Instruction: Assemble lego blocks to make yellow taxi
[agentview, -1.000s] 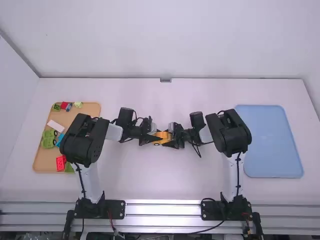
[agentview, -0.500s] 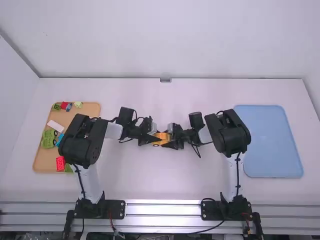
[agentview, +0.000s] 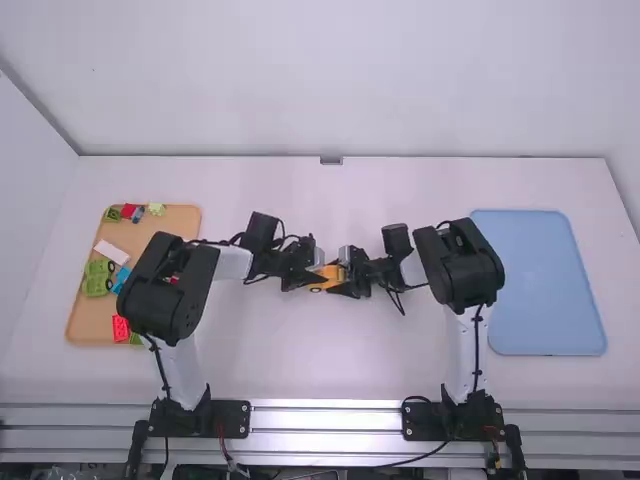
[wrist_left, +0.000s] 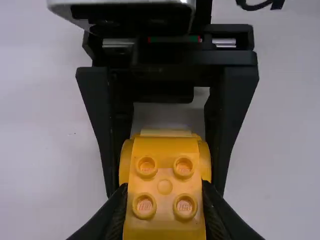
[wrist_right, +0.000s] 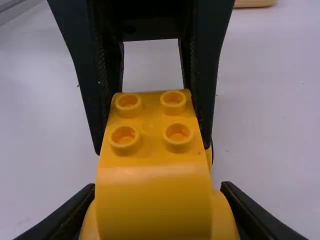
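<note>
White tabletop (agentview: 330, 370) spreads under pale walls, and near its middle sits a yellow, round-shouldered plastic car build (wrist_right: 152, 200) with four studs on one flat section and a dark wheel (agentview: 316, 290) toward its seven o'clock. From nine o'clock, the black left gripper (agentview: 317, 279) is closed on the studded section; from three o'clock, the black right gripper (agentview: 345, 278) has its fingers pressed against both sides of the rounded end. Out at nine o'clock lies a tan, round-cornered tray (agentview: 77, 322), partly under the left arm, carrying a green wheeled plastic base (agentview: 97, 279), a white oblong block (agentview: 112, 252), a red studded block (agentview: 121, 328) and other small red, blue and green pieces. Well out at three o'clock, beyond the right arm, lies a flat light-blue rectangular tray (agentview: 540, 285).
</note>
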